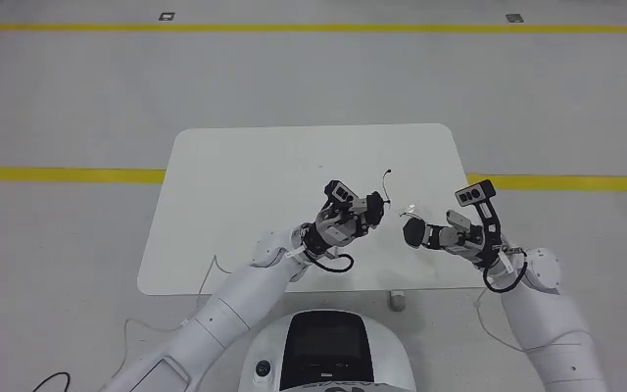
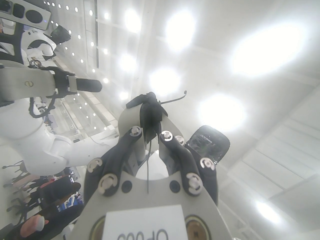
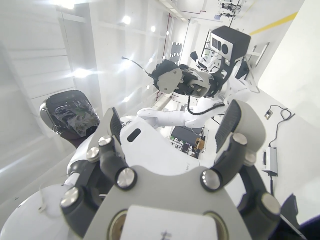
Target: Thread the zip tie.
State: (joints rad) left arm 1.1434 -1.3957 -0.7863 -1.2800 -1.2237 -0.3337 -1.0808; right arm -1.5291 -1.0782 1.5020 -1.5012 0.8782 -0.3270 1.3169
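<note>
My left gripper is shut on a thin black zip tie, pinched between its pads. One short end with a small head sticks out past the fingertips, and the strap trails back between the fingers. From the top view the left gripper hangs above the white table, with the zip tie pointing away from the robot. My right gripper is open with nothing between its fingers. It faces the left gripper and the zip tie across a short gap. In the top view the right gripper sits just beside the left.
Both arms are held up over the near right part of the table. The tabletop's near edge runs just below them. Yellow floor lines pass behind the table.
</note>
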